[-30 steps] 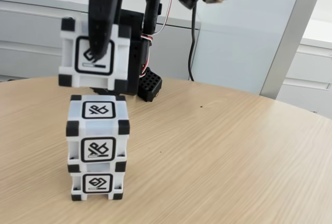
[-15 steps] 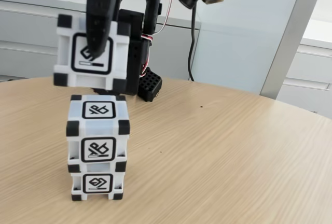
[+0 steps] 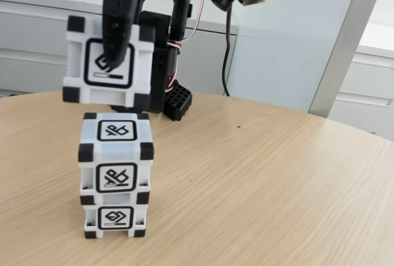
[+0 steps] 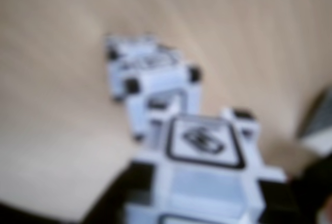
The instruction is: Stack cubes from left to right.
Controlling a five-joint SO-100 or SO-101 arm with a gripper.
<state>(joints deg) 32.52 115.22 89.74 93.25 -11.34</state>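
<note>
Your end effector (image 3: 117, 63) pinches the third cube (image 3: 109, 63) just above the two-cube stack (image 3: 116, 173) on the tabletop (image 3: 258, 180) (slightly tilted, offset left), so square it before lowering.

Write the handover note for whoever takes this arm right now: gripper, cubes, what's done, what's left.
Gripper: shut on the third cube, holding it in the air, slightly tilted, just above the stack and a little left of it in the fixed view.
Stack: the bottom cube sits on the wooden table, with the middle cube on it, roughly squared up.
Done: two cubes stacked, third one picked up and lifted.
Left: centre the held cube over the middle cube, level it, lower it on, open the gripper and back off. The wrist view is blurred, so judge alignment from the fixed view.
</note>
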